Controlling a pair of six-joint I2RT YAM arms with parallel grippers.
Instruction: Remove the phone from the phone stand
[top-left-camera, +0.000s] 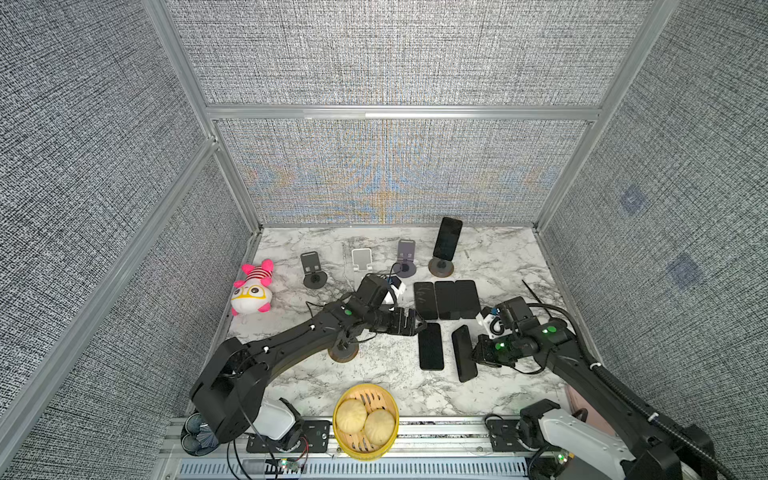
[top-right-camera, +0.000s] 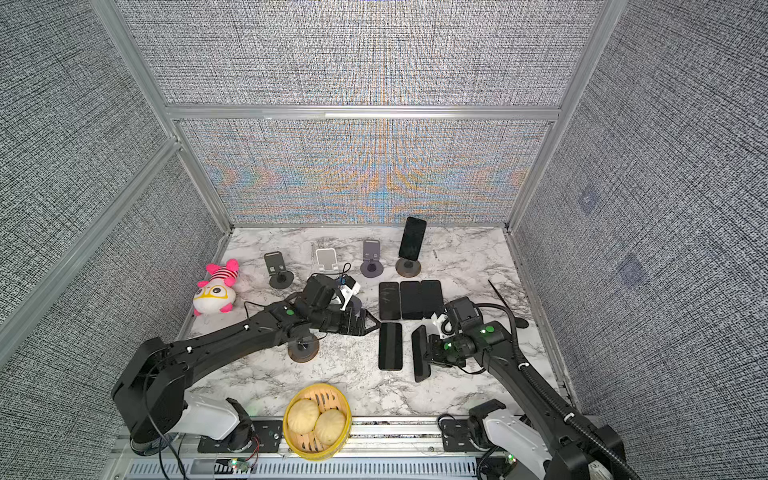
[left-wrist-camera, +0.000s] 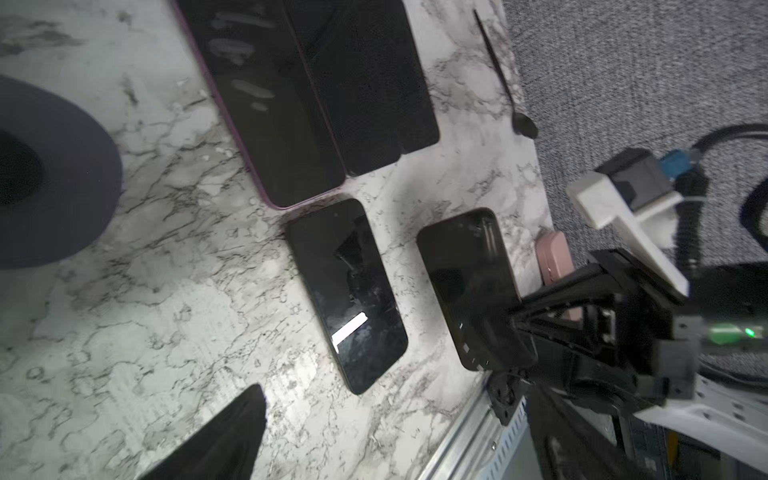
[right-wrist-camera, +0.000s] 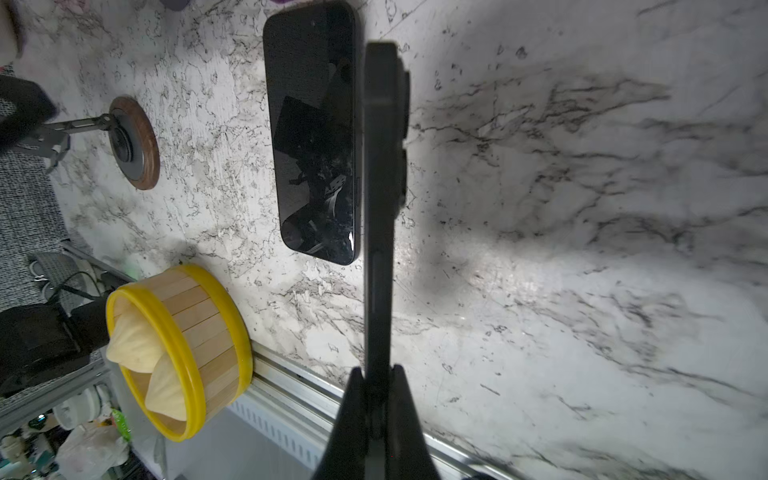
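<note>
I'm driving this from afar in a lab test cell: grey fabric panels (top-left-camera: 395, 50) on aluminium framing (top-left-camera: 399, 112) enclose a marble-patterned tabletop (top-left-camera: 498, 249) (staged, not lived in).

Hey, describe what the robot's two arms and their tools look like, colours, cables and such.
The left arm and right arm are matte black with white base housings and green indicator lights. A black ribbed cable hose runs along the right arm. The left tool and right tool have black wedge-shaped fingers.
</note>
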